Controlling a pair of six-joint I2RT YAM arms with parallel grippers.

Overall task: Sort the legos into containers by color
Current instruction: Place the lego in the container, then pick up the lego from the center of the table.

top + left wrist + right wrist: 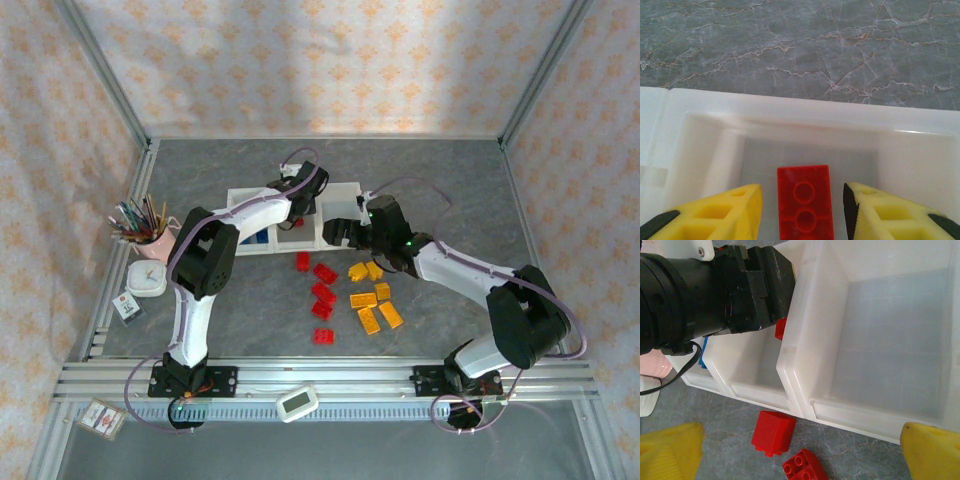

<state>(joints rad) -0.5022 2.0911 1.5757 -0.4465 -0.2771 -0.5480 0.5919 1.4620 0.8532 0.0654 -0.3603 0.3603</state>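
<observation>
- The left fingers (735, 210) are sitting spread inside the middle bin (900, 155). A red brick (805, 202) is lying between them with a gap showing on each side, so they're released and not gripping it.
- The top view is giving what that close-up isn't: the left arm (255, 212) is reaching over the middle one of the 3 joined containers (345, 195).
- The right fingers (670, 450) are standing wide apart and holding nothing, hovering just at the near edge of the right bin (810, 315).
- The right wrist view is catching the left arm's black wrist over the middle bin with a red corner peeking out under it. It's also showing 2 red bricks (772, 432) lying on the bench (725, 440) just in front of the bins.
- From above, a column of red legos (322, 293) and a cluster of yellow-orange ones (368, 320) are lying loose on the bench between the arms. Something blue (258, 237) is sitting in the left bin.
- A pink cup of pencils (150, 245) is standing off to the left.
</observation>
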